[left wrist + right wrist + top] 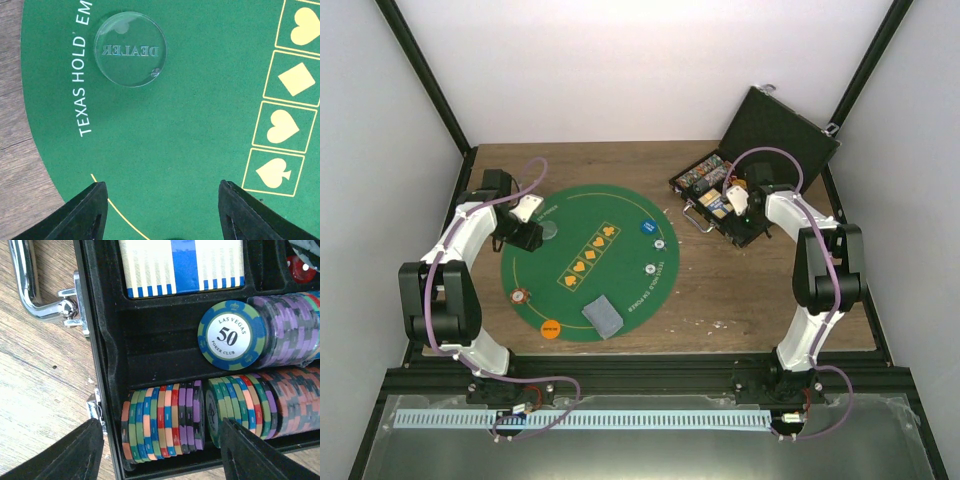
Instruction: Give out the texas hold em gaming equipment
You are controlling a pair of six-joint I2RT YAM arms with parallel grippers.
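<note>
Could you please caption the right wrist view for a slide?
Open right gripper above striped poker chips racked in the black case.

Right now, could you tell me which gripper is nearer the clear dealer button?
Left. The left gripper hovers beside the dealer button on the mat; the right gripper is over the case.

A brown wood-grain tabletop [720,300] carries a big round green felt mat [620,205] on its left half and, well apart at the right rear, a black hinged rectangular case [780,125] lying open.
</note>
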